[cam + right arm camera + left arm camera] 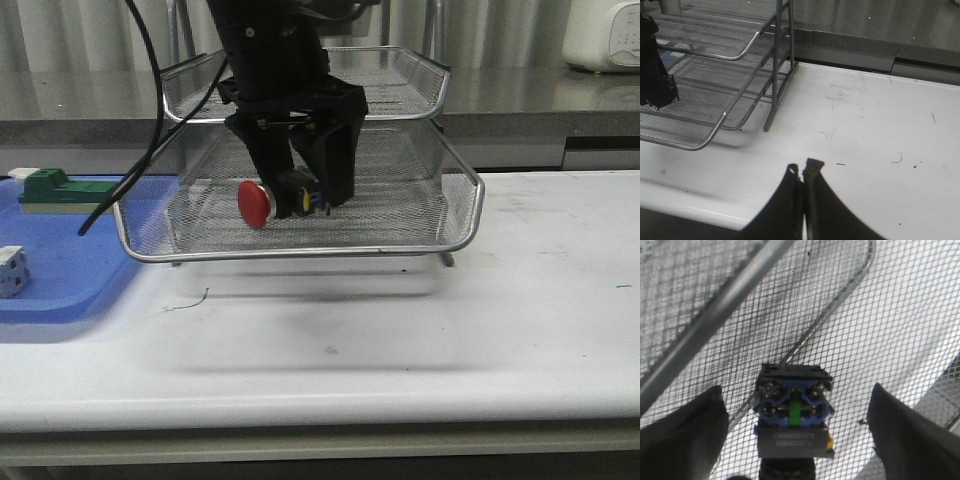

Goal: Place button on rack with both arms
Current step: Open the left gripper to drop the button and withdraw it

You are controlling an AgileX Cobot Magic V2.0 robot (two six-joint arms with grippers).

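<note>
The button (262, 203) lies on its side on the mesh of the rack's (300, 252) lower tier, its red cap facing front-left. My left gripper (300, 190) reaches down into that tier. In the left wrist view its black fingers (685, 435) stand wide apart, either side of the button's blue block body (794, 412), without touching it. The gripper (796, 390) is open. The rack's mesh (900, 315) fills that view. My right gripper (802, 167) is shut and empty above the white table, right of the rack (705, 145). It is out of the front view.
A flat blue tray (60, 270) at the left holds a green block (55, 188) and a small white cube (10, 270). A white appliance (605, 35) stands on the back counter at the right. The rack's top tier (400, 80) is behind the left arm.
</note>
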